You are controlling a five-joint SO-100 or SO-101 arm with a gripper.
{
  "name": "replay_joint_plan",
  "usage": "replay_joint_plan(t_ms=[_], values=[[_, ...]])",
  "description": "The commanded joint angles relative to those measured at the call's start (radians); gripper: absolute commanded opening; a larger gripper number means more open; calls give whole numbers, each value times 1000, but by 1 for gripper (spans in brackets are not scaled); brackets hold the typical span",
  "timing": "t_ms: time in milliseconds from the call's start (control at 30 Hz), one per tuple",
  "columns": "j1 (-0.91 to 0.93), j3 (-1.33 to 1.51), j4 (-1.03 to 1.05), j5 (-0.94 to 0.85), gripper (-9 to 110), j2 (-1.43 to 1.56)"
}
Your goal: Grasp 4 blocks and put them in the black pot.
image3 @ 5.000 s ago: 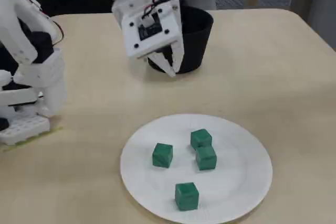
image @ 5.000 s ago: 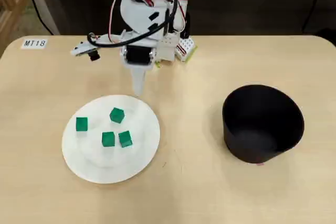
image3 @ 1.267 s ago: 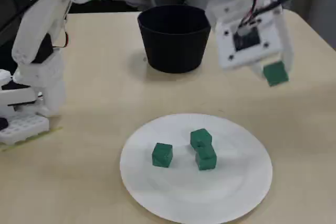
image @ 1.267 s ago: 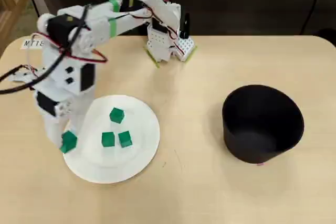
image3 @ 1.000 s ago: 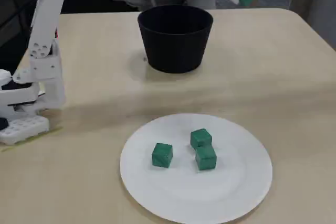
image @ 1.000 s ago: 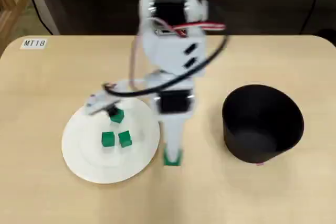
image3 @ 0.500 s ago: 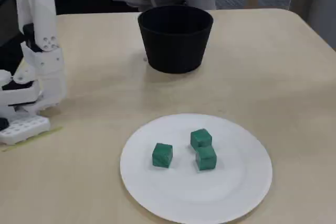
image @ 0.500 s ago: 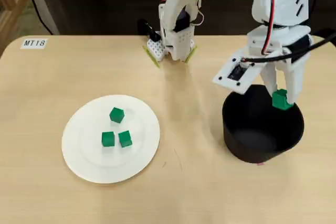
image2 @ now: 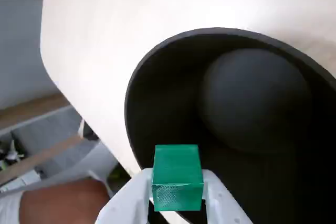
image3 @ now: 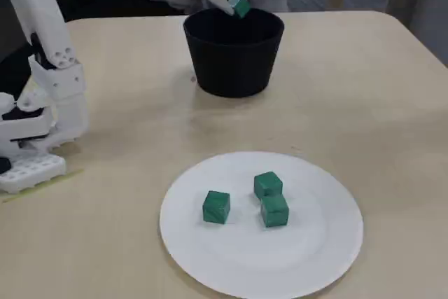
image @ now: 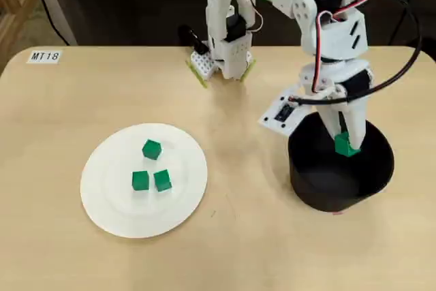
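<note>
One small bright-green matte cube [image2: 177, 178] sat clamped between the fingers of our white two-finger gripper [image2: 177, 192], above the wide matte black pot [image2: 157, 108].

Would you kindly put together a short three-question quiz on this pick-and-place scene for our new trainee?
1. How many green blocks lie on the white plate?
2. True or false: the gripper is empty.
3. The held block hangs over: A) the plate, B) the black pot, C) bare table.

Key:
1. Three.
2. False; the wrist view shows it shut on a block.
3. B, above the pot's open mouth; the pot's floor looks empty in the wrist view.
</note>
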Motion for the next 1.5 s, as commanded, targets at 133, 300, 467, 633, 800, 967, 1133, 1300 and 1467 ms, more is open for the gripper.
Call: replay_joint_plan(t_ms=[133, 300, 467, 633, 800, 967, 1133, 1300, 1467], values=[[15, 5, 12, -2, 25, 14], [32, 6, 28, -2, 20, 17], [146, -3, 101, -21, -2, 37], [420, -3, 176, -121, -2, 91], [706, 17, 221, -273, -2, 95], [828, 37, 219, -449, -2, 40], [839, 184, 115, -566, -2, 37], [879, 279, 31, -603, -2, 40], [900, 310, -28, -624, -2, 38]])
